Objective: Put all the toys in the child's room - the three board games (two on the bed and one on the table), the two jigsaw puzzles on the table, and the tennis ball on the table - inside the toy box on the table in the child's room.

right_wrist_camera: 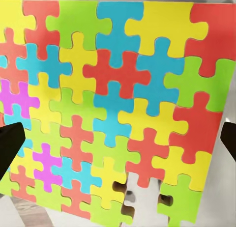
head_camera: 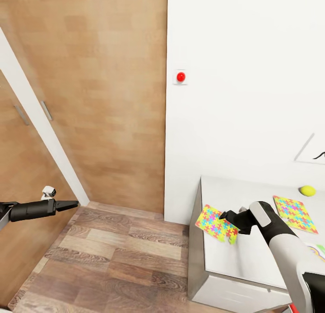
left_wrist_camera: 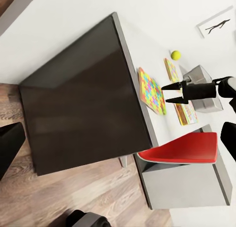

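**Right claw at the lifted puzzle over the surface's corner**

Your right claw is at the near jigsaw puzzle, which is tilted up at the front-left corner of the surface and pokes out past its edge. In the right wrist view the puzzle spreads right across the picture between the two dark fingertips, with one piece missing near one edge. From the left wrist view the same claw shows its fingers apart, next to the puzzle; whether they actually pinch the sheet you cannot tell from these pictures.

Further back on the surface, the second jigsaw puzzle lies flat, and the tennis ball sits just behind it, near the wall. A red chair seat shows beside the surface in the left wrist view.

Your left claw hangs well apart from all this, out over the wood-plank floor in front of the wood-panel door, its fingers spread wide open and holding nothing. A red wall button sits on the white wall beside the door.
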